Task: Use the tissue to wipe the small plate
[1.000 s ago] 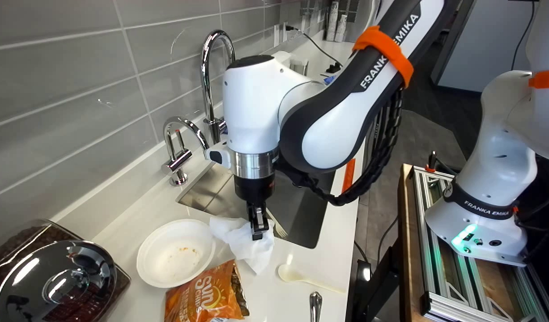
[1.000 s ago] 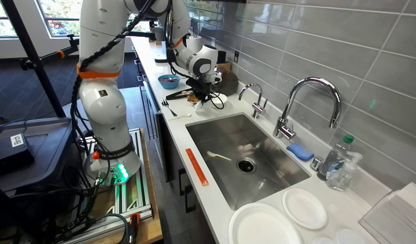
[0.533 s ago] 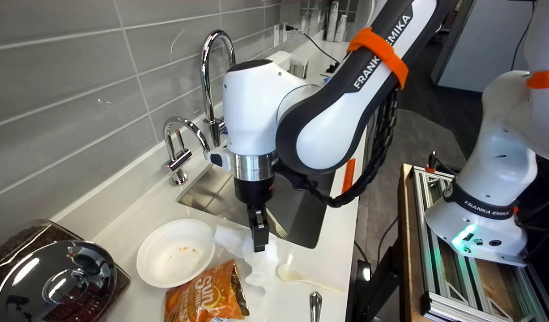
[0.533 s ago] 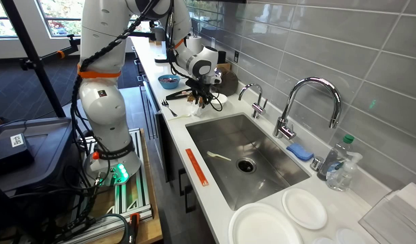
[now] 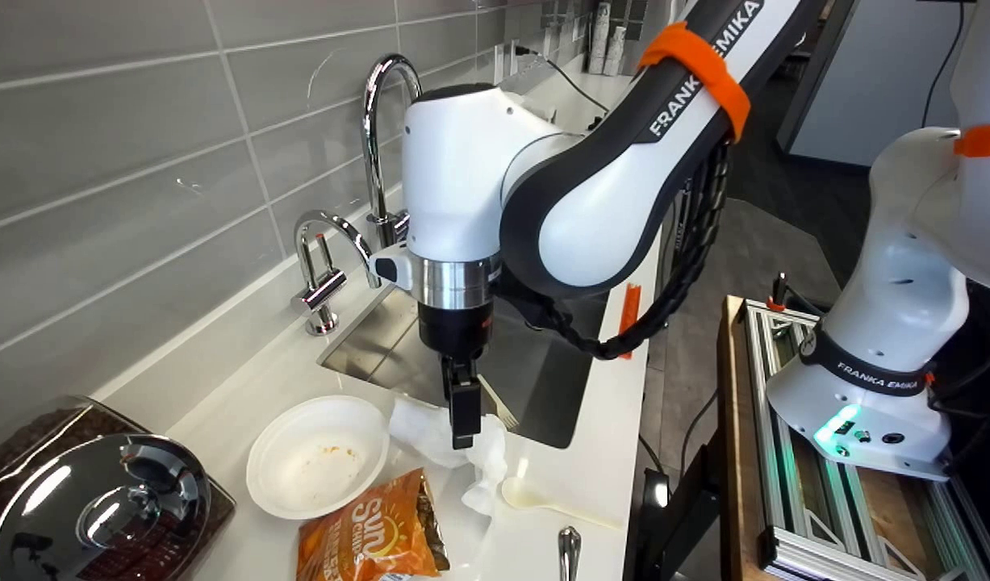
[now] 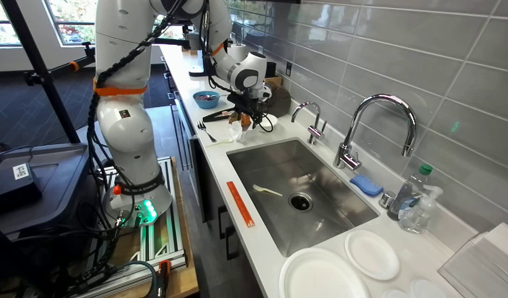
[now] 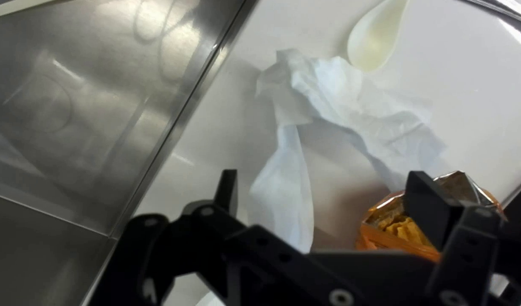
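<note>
The white tissue (image 5: 426,432) lies crumpled on the counter beside the sink, under my gripper (image 5: 465,440). In the wrist view the tissue (image 7: 285,191) spreads in two folded lobes below the jaws, which stand wide apart. Nothing is between the fingertips of the gripper (image 7: 326,189); the tissue appears apart from them. The small plate (image 5: 289,480), a round white dish with a few crumbs, rests to the gripper's left in an exterior view. Only part of the small plate (image 6: 271,120) shows behind the gripper in an exterior view.
An opened orange chip bag (image 5: 369,532) sits against the plate. A pale plastic spoon (image 5: 527,494) and a metal utensil handle (image 5: 570,549) lie near the counter edge. Beside them is the sink (image 6: 274,219), with a small faucet (image 5: 321,282) behind. A lidded glass container (image 5: 107,516) stands close by.
The gripper, earlier shut on the tissue, has opened and let go of it. The arm dipped slightly, then rose; the tissue now lies spread further toward the spoon. The plate has not moved.
</note>
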Motion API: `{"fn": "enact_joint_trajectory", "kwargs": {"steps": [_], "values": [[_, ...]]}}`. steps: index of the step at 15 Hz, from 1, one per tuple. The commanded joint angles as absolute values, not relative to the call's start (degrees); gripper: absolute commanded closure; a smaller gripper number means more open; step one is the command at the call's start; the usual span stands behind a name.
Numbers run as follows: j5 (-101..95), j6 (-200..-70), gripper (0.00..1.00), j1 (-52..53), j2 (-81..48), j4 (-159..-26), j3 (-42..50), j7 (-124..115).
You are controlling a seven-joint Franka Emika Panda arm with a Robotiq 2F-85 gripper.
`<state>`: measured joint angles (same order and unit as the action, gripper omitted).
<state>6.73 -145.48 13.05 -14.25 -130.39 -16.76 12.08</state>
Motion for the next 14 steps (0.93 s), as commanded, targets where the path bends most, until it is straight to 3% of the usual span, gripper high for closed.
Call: {"fn": "enact_joint_trajectory", "kwargs": {"steps": [1, 14], "values": [[6.2, -146.1, 0.00, 13.2, -10.5, -132.8, -16.7, 10.3], [4.2, -144.8, 0.00, 13.9, 2.7, -137.5, -15.8, 4.0]]}}
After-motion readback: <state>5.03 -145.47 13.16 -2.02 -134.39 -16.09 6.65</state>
